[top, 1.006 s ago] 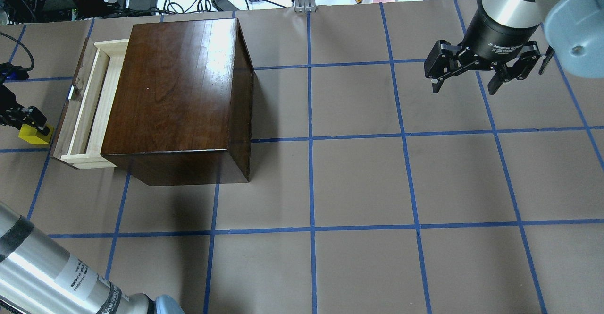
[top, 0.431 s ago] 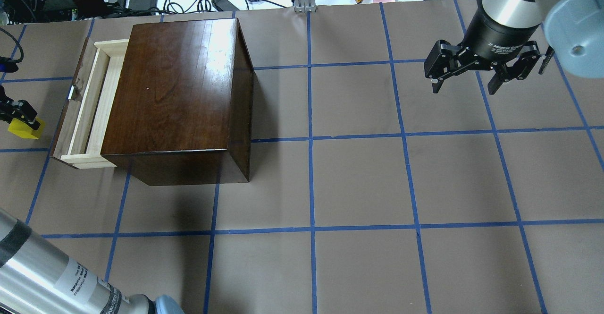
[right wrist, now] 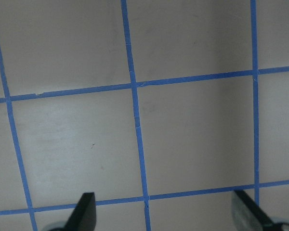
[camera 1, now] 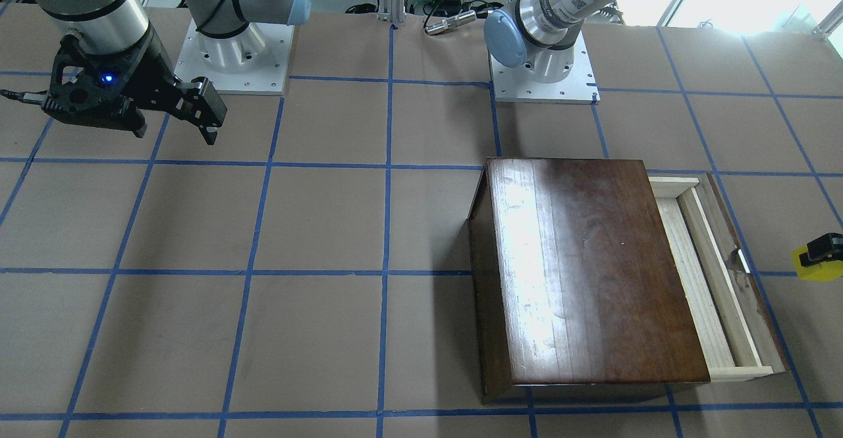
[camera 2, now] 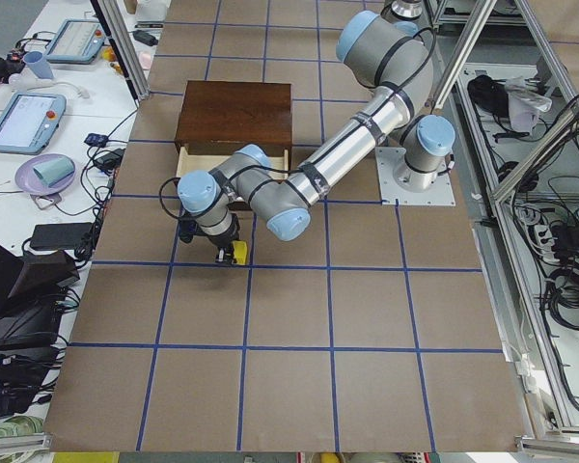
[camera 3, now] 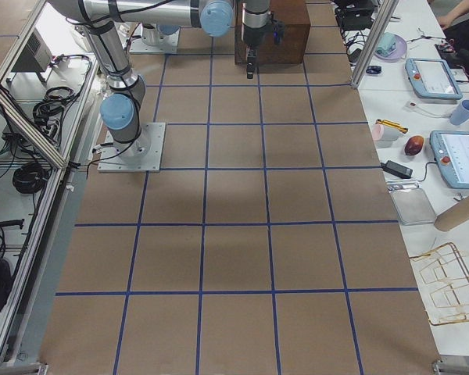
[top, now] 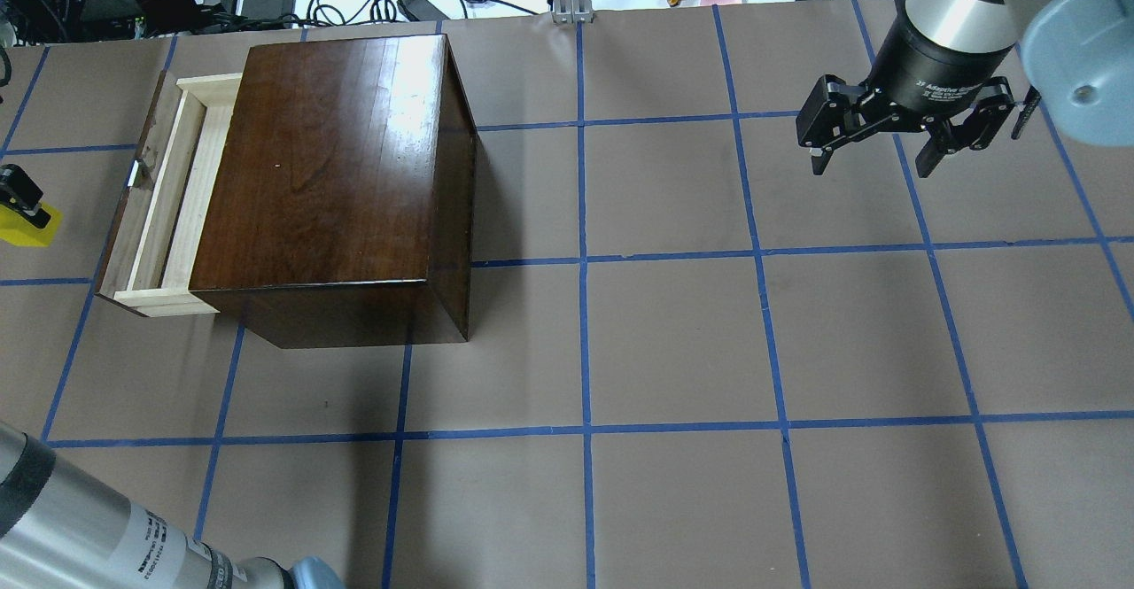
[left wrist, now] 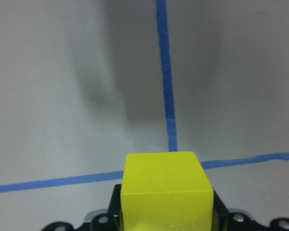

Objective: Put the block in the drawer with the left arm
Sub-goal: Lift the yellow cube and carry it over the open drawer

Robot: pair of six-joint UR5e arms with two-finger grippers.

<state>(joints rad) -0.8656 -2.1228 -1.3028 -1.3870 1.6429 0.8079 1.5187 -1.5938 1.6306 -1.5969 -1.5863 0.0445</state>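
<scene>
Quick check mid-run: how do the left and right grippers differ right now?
The left gripper's jaws are shut on the block; the right gripper's jaws are wide open and hold nothing. The left gripper sits just outside the open drawer's front panel; the right gripper hangs over the table, far from the box. Both are black two-finger grippers.

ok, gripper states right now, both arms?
Left gripper: shut on the block.
Right gripper: open, holding nothing.
</scene>
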